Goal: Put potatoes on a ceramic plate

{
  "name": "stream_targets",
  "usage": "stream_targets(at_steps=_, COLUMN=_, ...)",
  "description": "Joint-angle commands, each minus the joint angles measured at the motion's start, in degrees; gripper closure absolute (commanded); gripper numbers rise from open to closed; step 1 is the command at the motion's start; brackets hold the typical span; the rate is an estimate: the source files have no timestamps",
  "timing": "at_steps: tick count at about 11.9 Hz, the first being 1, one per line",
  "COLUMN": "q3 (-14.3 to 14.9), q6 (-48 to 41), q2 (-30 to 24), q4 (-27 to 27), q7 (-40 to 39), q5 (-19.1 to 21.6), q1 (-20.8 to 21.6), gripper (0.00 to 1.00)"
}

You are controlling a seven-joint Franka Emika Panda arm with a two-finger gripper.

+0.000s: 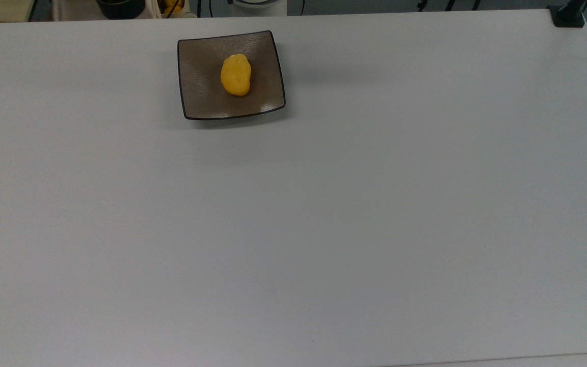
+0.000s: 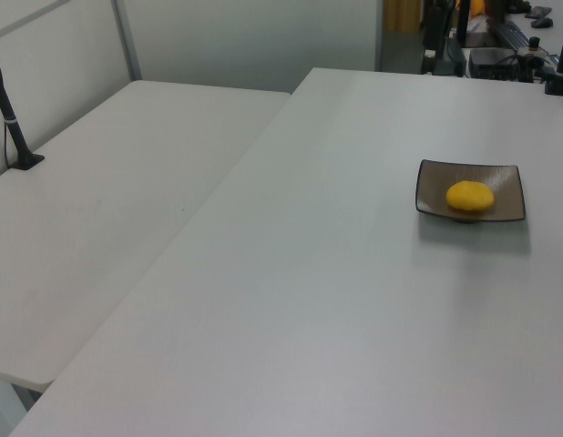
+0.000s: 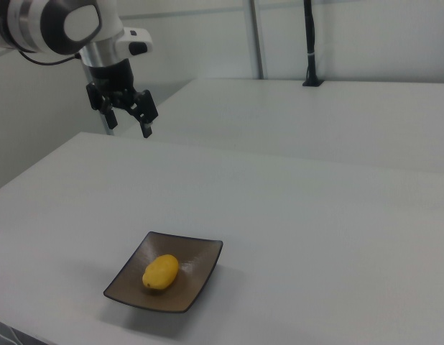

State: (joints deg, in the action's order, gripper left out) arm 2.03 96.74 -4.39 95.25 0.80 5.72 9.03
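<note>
The yellow-orange potato (image 1: 236, 75) lies in the middle of the square brown ceramic plate (image 1: 199, 97), near the table's far edge in the top view. In the left view the potato (image 2: 469, 196) rests on the plate (image 2: 430, 197) at the right. The right view has the potato (image 3: 161, 272) on the plate (image 3: 193, 280) at the lower left. My gripper (image 3: 128, 128) hangs high above the table and roughly over the plate's edge, open, with nothing between its fingers.
A black post (image 1: 568, 14) is clamped at the top view's far right corner. A second white table (image 2: 99, 209) adjoins on the left view's left, with a black post (image 2: 13, 118). Another post (image 3: 309, 43) stands behind in the right view.
</note>
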Motion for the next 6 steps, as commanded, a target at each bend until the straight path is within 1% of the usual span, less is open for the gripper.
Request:
stream_targets(at_steps=1, q3=0.25, q6=3.19, q2=0.34, q4=1.08, q7=-1.51, q5=-0.53, q1=-1.38, gripper=0.00)
stream_targets(at_steps=6, q3=-0.01, q6=3.11, q2=0.34, q4=1.08, q7=-1.50, q5=-0.54, q1=-1.12, gripper=0.00)
